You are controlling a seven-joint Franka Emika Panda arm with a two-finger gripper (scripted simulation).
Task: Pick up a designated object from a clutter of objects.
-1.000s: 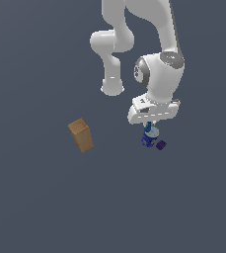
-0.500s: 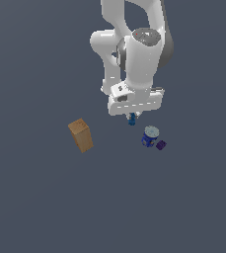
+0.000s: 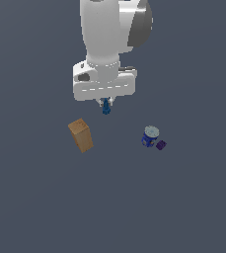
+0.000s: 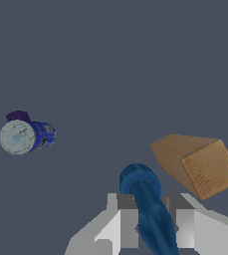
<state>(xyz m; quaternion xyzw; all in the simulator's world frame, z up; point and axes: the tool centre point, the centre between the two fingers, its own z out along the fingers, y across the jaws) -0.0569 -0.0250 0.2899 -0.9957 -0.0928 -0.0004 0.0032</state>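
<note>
You have the slender blue piece pinched between the jaws of the gripper. In the wrist view the two pale fingers press against either side of its shaft, and its rounded darker end points away from the camera, out past the fingertips.

In the exterior view the piece hangs from the jaws, clear of the grey floor, with its free end pointing down.

The tan box stands upright on the floor, below the jaws and a little toward the exterior view's left. From the wrist it sits close beside the held piece.

The blue can, with its pale top, stands well apart from the jaws, toward the exterior view's right. The purple cube is just beside it, on the side farther from the jaws; whether the two touch you cannot tell. In the wrist view the cube peeks out from behind the can.
</note>
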